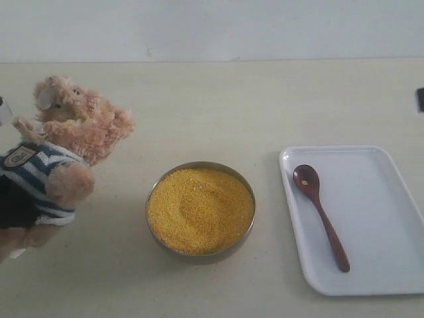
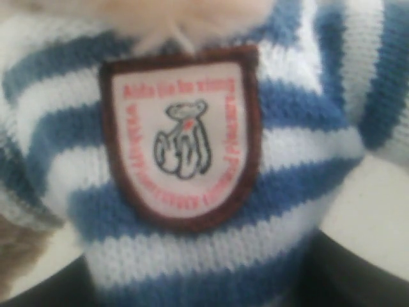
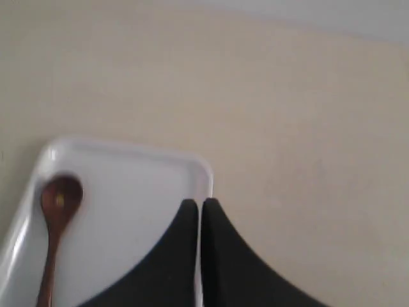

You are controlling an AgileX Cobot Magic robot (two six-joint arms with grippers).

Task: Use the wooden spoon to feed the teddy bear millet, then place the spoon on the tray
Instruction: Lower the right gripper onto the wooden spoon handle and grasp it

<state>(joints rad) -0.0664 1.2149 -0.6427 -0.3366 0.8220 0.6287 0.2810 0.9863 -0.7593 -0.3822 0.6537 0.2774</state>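
That wooden spoon [image 1: 323,218] lying flat on the tray [image 1: 391,199] looks light, stiff and slick, so pinch it mid-handle; your right fingers [image 3: 185,256] hang pressed together, empty, over the tray's corner, left fingers [image 2: 358,281] clamped on the squishy teddy bear [image 1: 66,132].

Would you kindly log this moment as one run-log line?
wooden spoon: lying in tray | millet: in bowl | teddy bear: held by left gripper | right gripper: shut, empty
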